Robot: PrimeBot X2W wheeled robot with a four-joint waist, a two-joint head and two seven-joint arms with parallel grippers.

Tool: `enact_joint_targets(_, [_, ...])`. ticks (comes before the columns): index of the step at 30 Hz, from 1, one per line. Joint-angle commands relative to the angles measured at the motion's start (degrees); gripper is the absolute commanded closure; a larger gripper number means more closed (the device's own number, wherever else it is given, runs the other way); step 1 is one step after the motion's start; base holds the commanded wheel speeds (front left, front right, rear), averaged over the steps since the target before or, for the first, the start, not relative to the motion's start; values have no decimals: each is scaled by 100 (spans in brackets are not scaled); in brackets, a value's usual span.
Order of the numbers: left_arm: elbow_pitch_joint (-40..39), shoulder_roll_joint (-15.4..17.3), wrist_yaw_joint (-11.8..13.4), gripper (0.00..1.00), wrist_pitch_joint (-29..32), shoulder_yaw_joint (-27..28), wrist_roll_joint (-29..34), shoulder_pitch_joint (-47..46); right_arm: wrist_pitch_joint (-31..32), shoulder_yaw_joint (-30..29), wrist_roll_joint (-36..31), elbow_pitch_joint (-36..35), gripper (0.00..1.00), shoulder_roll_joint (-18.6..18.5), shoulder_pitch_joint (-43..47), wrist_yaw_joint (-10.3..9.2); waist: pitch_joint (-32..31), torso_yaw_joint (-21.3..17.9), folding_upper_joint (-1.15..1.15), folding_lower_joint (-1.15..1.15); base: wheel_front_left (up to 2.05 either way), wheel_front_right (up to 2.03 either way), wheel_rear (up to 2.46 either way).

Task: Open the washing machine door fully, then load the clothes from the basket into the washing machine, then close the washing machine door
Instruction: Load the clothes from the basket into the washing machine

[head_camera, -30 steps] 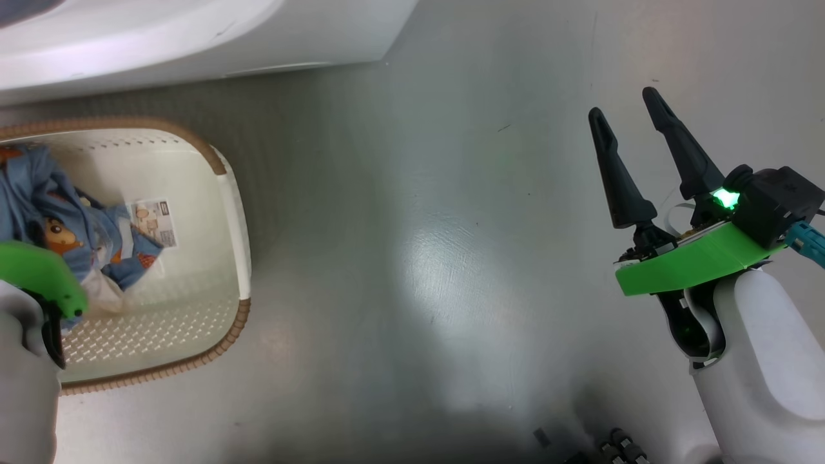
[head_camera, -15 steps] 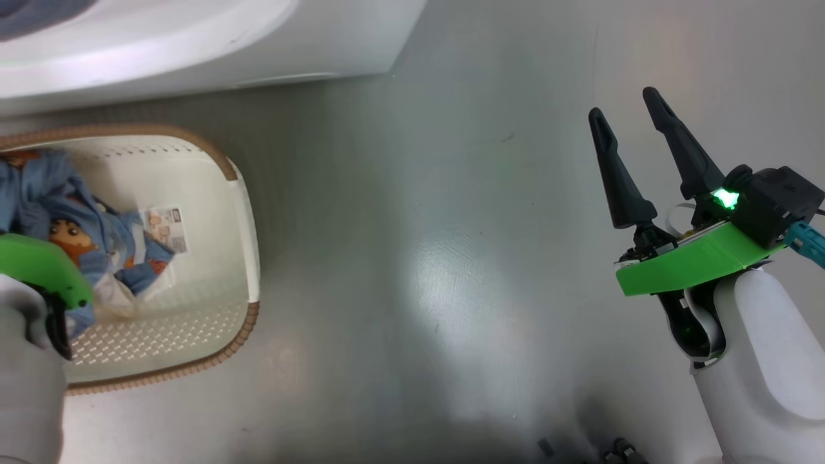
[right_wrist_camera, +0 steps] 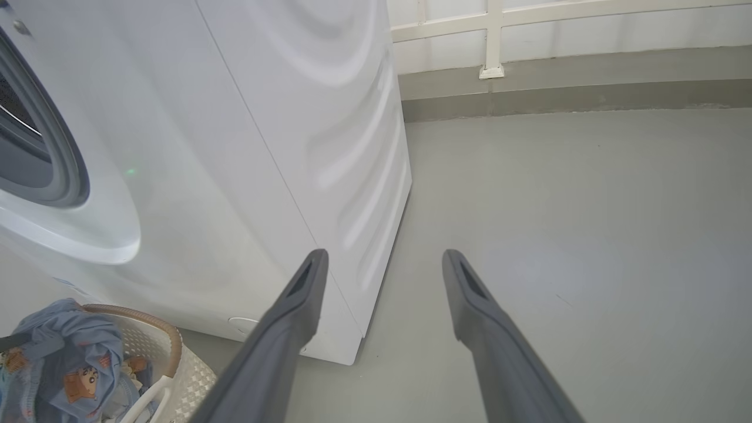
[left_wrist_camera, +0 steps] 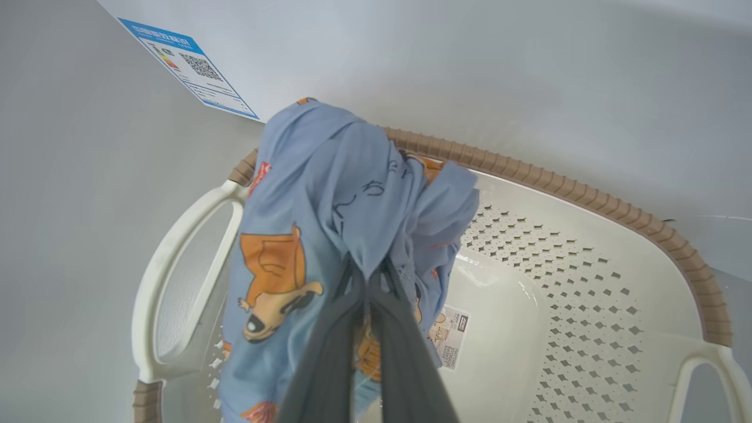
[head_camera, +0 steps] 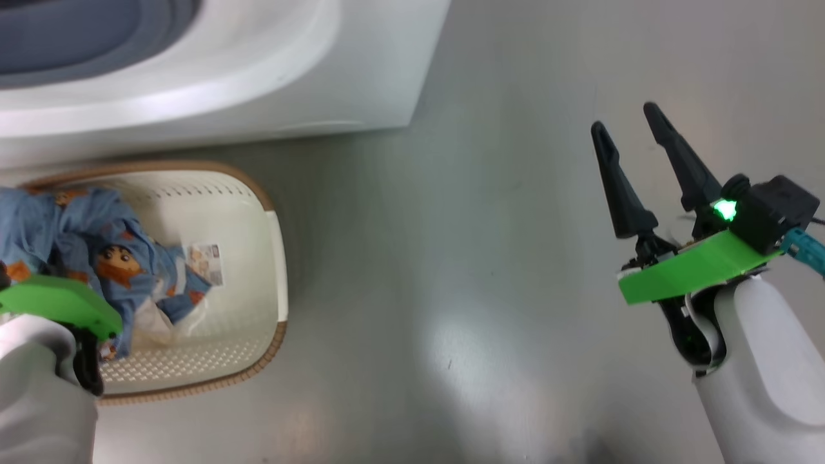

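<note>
The light blue clothes (left_wrist_camera: 329,200) with orange-brown bear prints hang bunched from my left gripper (left_wrist_camera: 367,276), whose dark fingers are shut on a fold of the fabric above the basket (left_wrist_camera: 587,194). In the head view the clothes (head_camera: 97,245) lie at the left end of the cream basket (head_camera: 274,212), beside my left wrist's green mount (head_camera: 58,303). The washing machine (head_camera: 290,77) stands just behind the basket, and its grey-gasketed opening (right_wrist_camera: 29,147) is uncovered. The washing machine door is out of view. My right gripper (head_camera: 623,116) hovers open over bare floor, far to the right.
A paper label (left_wrist_camera: 449,338) lies on the basket's bottom. A blue energy sticker (left_wrist_camera: 188,64) is on the machine's front. Grey floor (head_camera: 451,258) spreads between basket and right arm. A low wall with a white railing (right_wrist_camera: 493,35) runs behind the machine.
My left gripper has shut on the clothes, which now hang bunched from its fingers. The head camera has shifted, bringing more of the machine into view. The right gripper stays open.
</note>
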Motion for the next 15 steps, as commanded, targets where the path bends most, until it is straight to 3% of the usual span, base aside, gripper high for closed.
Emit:
enact_joint_targets(1, [-69,260,-40,100,-91,135,-50,269,-27,68,30,-83,0,-38,321,9,-346,89,0,0,0,0,0])
enact_joint_targets(15, [-1644,115,-279,100,-116,574,284,1594,-27,-159,183,83,0,-78,1085,9,-1606,148,0,0,0,0,0])
